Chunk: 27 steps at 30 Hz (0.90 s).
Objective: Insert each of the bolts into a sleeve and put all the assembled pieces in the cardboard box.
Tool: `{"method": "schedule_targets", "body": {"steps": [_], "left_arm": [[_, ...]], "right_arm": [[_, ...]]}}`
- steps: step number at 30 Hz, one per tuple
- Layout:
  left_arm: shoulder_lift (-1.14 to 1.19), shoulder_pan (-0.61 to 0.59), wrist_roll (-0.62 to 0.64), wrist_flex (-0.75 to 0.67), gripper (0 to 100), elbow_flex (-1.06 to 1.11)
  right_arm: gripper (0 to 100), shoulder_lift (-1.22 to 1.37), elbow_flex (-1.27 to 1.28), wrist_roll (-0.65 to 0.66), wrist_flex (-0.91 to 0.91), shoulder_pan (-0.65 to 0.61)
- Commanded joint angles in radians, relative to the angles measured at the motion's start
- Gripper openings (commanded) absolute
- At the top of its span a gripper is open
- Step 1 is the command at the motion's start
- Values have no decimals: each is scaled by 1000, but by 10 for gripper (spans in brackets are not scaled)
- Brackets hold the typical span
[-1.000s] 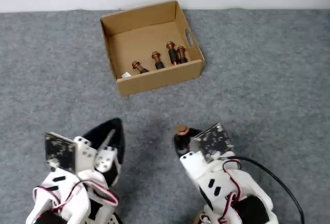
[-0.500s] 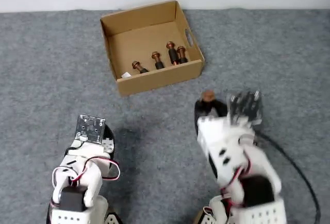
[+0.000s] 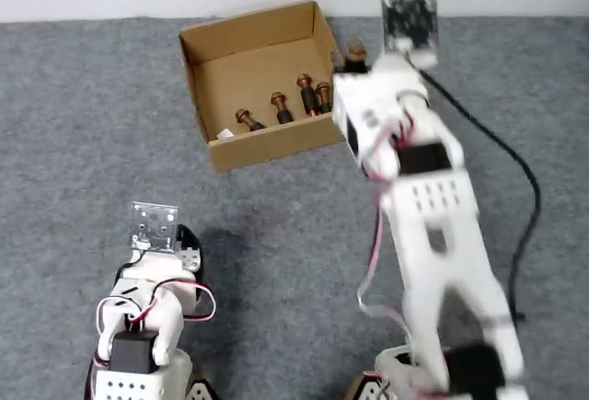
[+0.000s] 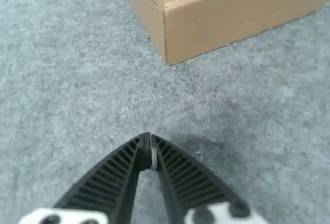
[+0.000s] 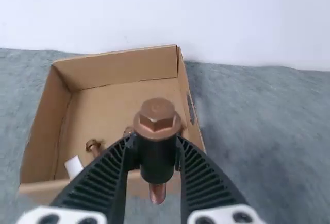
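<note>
Left claw (image 4: 150, 147): low and close to its arm's base, over bare grey carpet (image 4: 62, 80). Its ribbed black fingers meet tip to tip with nothing between them.
Ahead of the left claw: the near corner of the cardboard box (image 4: 232, 18) stands well beyond the tips, with open carpet between.
Right claw (image 5: 153, 149): stretched far out from its base and raised above the carpet. Its fingers are parted just the width of a sleeve and clamped on the assembled piece from both sides.
Assembled piece (image 5: 155, 157): held upright between the right claw's fingers.
Bolt (image 5: 156, 117): copper-coloured, its hex head sitting on top of the sleeve above the fingertips. Its shank end pokes out below them.
Sleeve (image 5: 155, 165): a short black tube around the bolt's shank, where the fingers grip.
Where the piece is: in the high view the bolt head (image 3: 356, 53) lies at the box's side wall that has the hand slot. In the right wrist view the open box lies beyond and below the claw.
Box: brown, open-topped and shallow, resting on the carpet.
Inside the box: four more bolt-and-sleeve pieces (image 3: 281, 106) lie in a row along the wall nearest the arms. A small white scrap (image 3: 225, 133) lies at the end of the row farthest from the right claw.
Behind the right claw: a black cable (image 3: 525, 198) runs back along its arm.
Beyond the box: a plain white wall (image 5: 232, 13).
</note>
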Motion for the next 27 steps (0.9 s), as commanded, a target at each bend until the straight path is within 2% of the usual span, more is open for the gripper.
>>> {"method": "schedule_targets", "body": {"steps": [1,9,14,27], "left_arm": [[-5,-2,55,46,5,-5],[-5,5,51,100,5,-5],[-5,6,49,219,5,-5],[-8,0,49,227,5,-5]], "right_arm": [[8,208,-279,-8,-31,-42],[8,670,-631,29,-30,-133],[8,875,-773,83,-30,-153],[19,1098,-850,146,-28,-151]]}}
